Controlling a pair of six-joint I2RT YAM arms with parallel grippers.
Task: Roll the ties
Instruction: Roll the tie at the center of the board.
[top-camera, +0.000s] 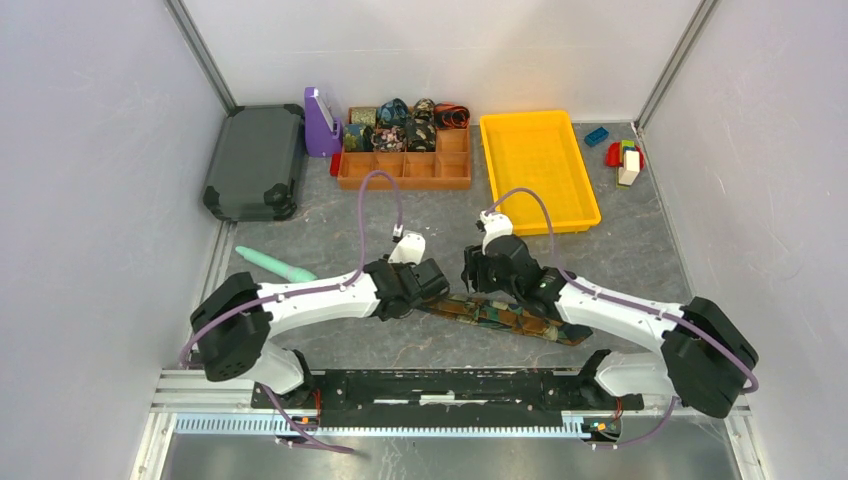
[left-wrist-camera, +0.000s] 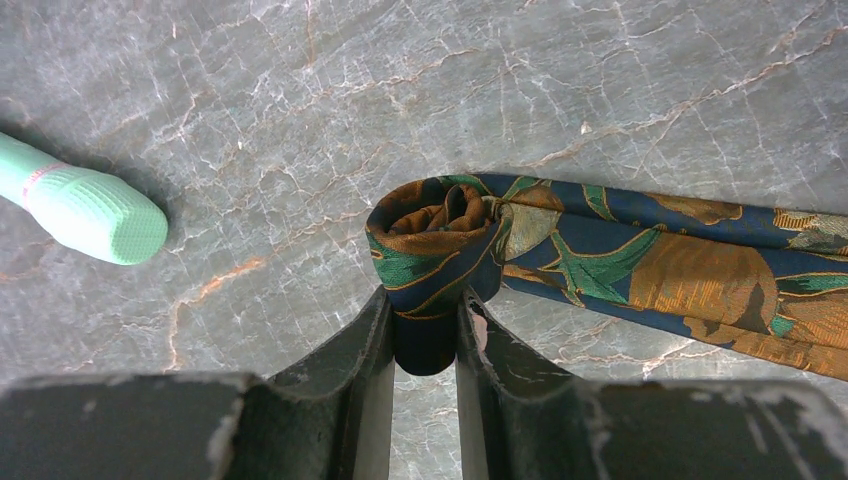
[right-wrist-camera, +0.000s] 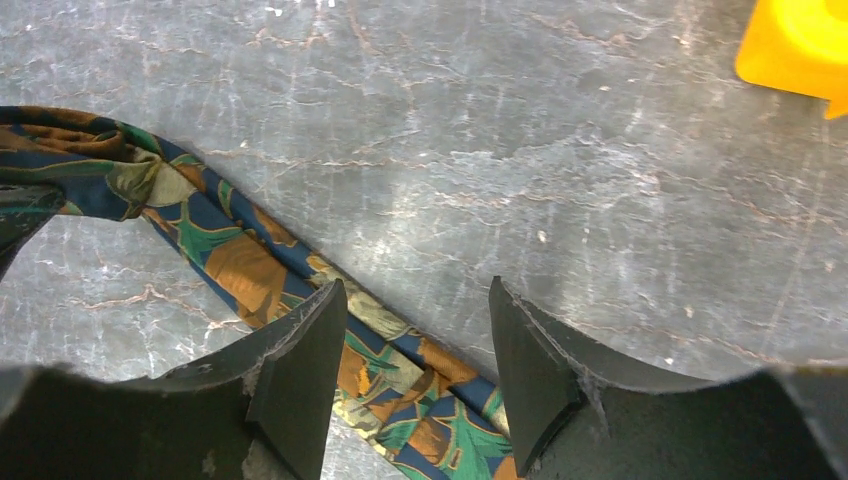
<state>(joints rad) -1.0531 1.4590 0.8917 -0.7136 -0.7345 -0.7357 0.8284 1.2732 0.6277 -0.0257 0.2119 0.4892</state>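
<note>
Pinching the small rolled-up end (left-wrist-camera: 435, 225) of the one long tie (left-wrist-camera: 640, 260) in my closed left end effector (left-wrist-camera: 425, 315), I think the cloth is soft, light, floppy and a bit slippery, so the roll could pop loose. My right end effector (right-wrist-camera: 418, 330) hangs open over the flat part, which lies on the tabletop (left-wrist-camera: 300, 120) between my two arms; the best place to grab looks like across the thin strip just beside the roll. I count one flat tie here and about seven rolled ties (top-camera: 392, 125) in the one brown box (top-camera: 440, 168) at the back.

No legible text, labels, brands or numbers in any view
</note>
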